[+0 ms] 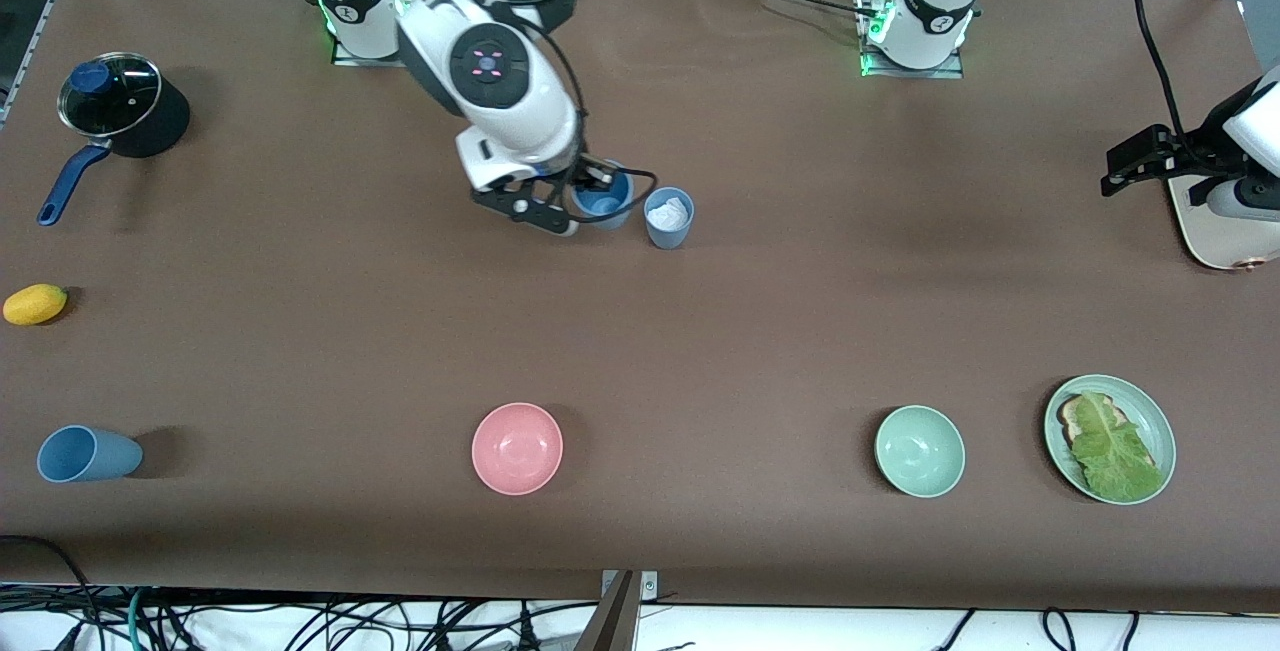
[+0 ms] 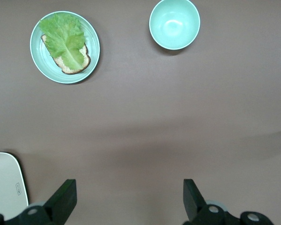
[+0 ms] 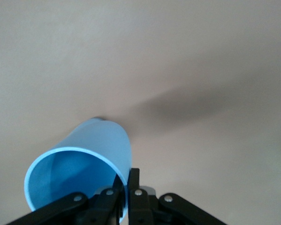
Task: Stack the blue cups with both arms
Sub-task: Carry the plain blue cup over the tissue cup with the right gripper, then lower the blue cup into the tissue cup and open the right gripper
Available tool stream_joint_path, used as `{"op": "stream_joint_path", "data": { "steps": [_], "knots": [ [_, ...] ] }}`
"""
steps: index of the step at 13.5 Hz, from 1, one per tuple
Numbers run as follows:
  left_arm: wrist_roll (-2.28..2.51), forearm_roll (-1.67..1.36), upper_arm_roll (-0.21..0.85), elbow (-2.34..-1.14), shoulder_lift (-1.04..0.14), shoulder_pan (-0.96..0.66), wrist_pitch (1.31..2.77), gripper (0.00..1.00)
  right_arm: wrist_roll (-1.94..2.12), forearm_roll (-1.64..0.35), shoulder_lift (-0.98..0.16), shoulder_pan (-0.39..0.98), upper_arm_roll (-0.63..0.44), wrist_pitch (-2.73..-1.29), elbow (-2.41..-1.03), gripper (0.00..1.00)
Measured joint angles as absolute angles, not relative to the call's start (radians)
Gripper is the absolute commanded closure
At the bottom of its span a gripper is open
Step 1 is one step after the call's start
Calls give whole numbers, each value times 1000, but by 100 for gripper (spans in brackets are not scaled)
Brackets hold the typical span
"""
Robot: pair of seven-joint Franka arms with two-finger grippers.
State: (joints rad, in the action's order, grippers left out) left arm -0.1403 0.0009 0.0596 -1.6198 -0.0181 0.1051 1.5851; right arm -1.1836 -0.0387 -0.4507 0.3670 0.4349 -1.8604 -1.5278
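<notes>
- The right hand (image 1: 590,193) is clenched on the rim of a blue cup (image 1: 603,203); in the right wrist view its fingertips (image 3: 131,187) pinch the cup's wall, one inside and one outside, and the cup (image 3: 79,168) looks empty.
- At the held cup's 3 o'clock in the front view, just beside it, a second blue cup (image 1: 669,218) stands upright on the counter (image 1: 800,311) with something white and crumpled inside.
- A third blue cup (image 1: 88,454) lies on its side at about 8 o'clock, well apart, toward the right arm's end and near the front camera.
- The left hand (image 2: 130,199) waits with its fingers spread wide, released and holding nothing, over bare counter at the left arm's end.
- The pink bowl (image 1: 517,448) and mint bowl (image 1: 920,451) are empty; the mint plate (image 1: 1110,439) carries bread under a lettuce leaf.
- A lidded dark pot (image 1: 122,111) and a yellow fruit (image 1: 35,304) sit toward the right arm's end.
- No writing can be read.
</notes>
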Motion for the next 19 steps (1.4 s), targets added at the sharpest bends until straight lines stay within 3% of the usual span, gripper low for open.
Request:
{"op": "stream_joint_path", "data": {
  "steps": [5,19],
  "knots": [
    [-141,1,59,-1620,-20,105,1585,0,-1347,-8,-577,473,431,-1860,-1402,100],
    [-141,1,58,-1620,-22,105,1585,0,-1373,24,-624,501,429,-1874,-1400,100]
  ]
}}
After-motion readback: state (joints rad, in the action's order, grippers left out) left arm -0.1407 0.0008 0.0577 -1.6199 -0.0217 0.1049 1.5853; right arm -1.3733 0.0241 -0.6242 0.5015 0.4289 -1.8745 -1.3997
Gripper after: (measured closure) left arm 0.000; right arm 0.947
